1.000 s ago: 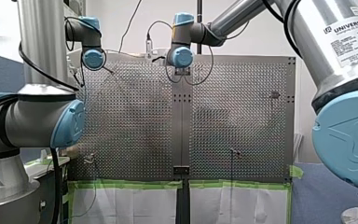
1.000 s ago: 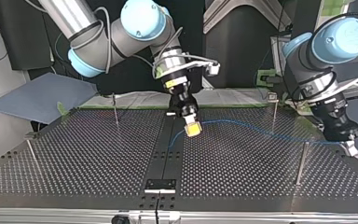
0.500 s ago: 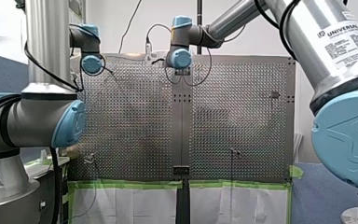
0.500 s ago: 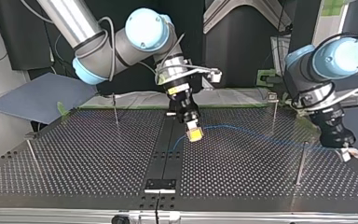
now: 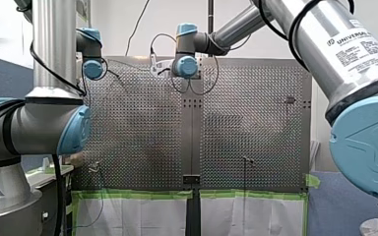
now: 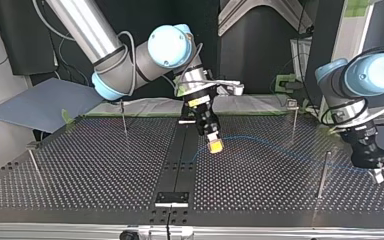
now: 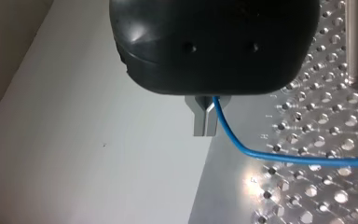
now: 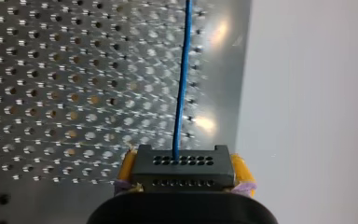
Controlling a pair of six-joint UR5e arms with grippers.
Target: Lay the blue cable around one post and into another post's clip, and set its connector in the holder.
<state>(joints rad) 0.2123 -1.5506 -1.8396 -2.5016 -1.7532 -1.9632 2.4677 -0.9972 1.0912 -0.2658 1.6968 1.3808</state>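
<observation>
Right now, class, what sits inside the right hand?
A black connector, blue cable leaving it, clamped between the right hand's yellow pads. Its rear is covered by the hand.

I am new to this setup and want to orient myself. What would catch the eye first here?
A thin blue cable spans between both grippers over the perforated table. My right gripper, yellow-padded, holds its black connector near the table's middle; my left gripper pinches it at the top view's right.

White label (image 5: 363,43) on my right arm (image 5: 320,34), seen in the front view, printed "UNIVERSAL" in dark capitals. Smaller lines beneath, too fine to read. Stamped faintly beside the table's (image 7: 307,186) hole rows in the left wrist view: "I" and "H".
</observation>
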